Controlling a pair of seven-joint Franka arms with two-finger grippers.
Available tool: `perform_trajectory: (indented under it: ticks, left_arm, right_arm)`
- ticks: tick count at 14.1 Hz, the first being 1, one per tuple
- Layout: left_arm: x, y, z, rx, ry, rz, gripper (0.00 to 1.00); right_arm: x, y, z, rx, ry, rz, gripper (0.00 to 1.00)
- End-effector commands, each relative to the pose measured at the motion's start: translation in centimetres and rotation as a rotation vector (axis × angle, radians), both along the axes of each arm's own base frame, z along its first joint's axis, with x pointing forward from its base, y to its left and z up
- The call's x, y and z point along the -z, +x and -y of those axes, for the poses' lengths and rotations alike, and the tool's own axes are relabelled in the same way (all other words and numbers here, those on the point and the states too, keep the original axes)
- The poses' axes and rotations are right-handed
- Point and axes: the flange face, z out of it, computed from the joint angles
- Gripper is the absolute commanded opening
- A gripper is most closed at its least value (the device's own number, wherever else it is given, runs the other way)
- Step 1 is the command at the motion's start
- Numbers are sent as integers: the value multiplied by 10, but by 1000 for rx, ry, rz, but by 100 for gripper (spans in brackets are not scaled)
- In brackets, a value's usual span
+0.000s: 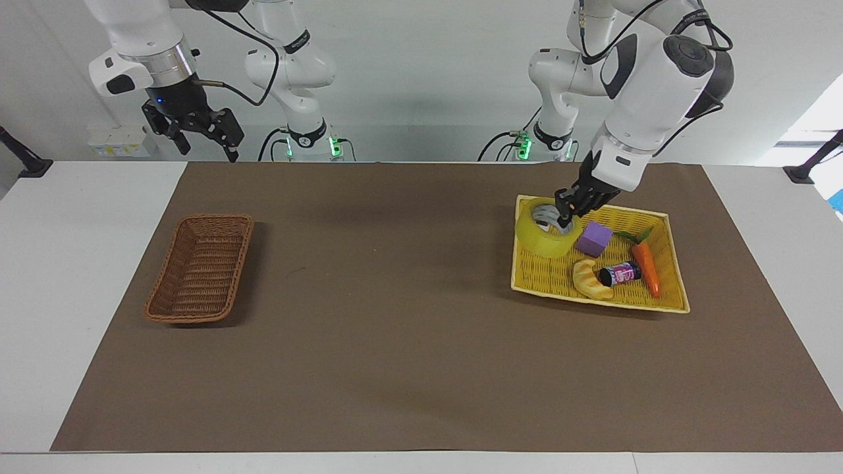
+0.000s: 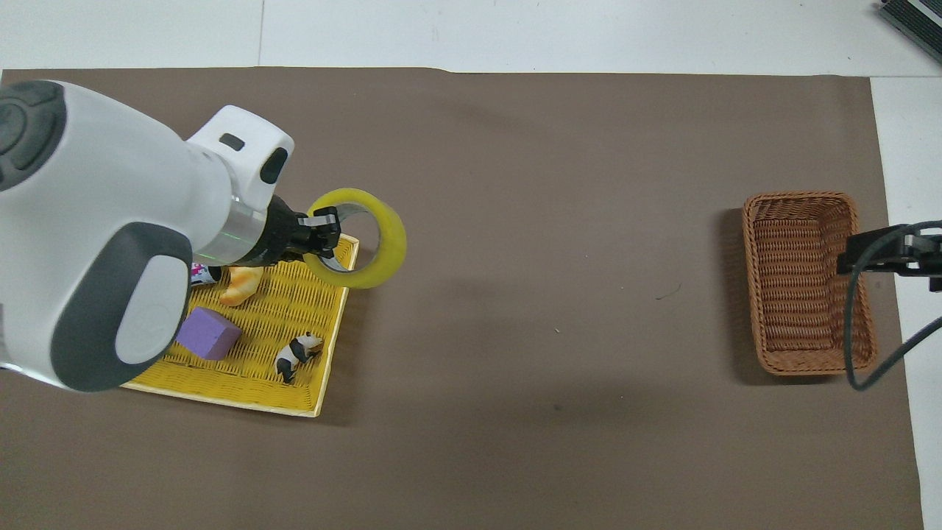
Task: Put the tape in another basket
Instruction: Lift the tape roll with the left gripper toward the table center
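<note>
The tape (image 1: 543, 238), a wide yellow translucent roll, hangs in the air from my left gripper (image 1: 565, 217), which is shut on the roll's wall with one finger inside the ring. It is over the yellow basket's (image 1: 596, 301) edge toward the right arm's end. From overhead the tape (image 2: 395, 239) and left gripper (image 2: 327, 232) show past that basket's rim (image 2: 221, 394). The dark-brown wicker basket (image 1: 197, 318) stands empty at the right arm's end; it also shows in the overhead view (image 2: 802, 197). My right gripper (image 1: 205, 146) waits open, raised high.
In the yellow basket lie a purple block (image 1: 595, 238), a croissant toy (image 1: 589, 280), a small can (image 1: 621, 273), a carrot (image 1: 647, 266) and a panda figure (image 2: 296, 353). A brown mat (image 1: 395, 329) covers the table between the two baskets.
</note>
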Motion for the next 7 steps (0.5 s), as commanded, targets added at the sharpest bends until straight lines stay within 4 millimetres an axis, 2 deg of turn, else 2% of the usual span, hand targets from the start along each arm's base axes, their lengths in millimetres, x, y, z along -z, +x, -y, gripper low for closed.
perform_trajectory:
  ticks: [1,3,5,7]
  left_arm:
    - [-13,-15,30,40,-60,-15,0]
    - [-18,-21,37,36,-111,-35,0]
    - [-17,-20,37,29,-112,-38,0]
    - [-17,-20,37,29,-112,-38,0]
  right_arm:
    - [-2,-9,4,-33,8,-19,100]
    - [5,-7,9,-25,24,-25,100]
    - [12,-3,4,-40,24,-27,100]
    - [29,7,-2,-108,44,2,100]
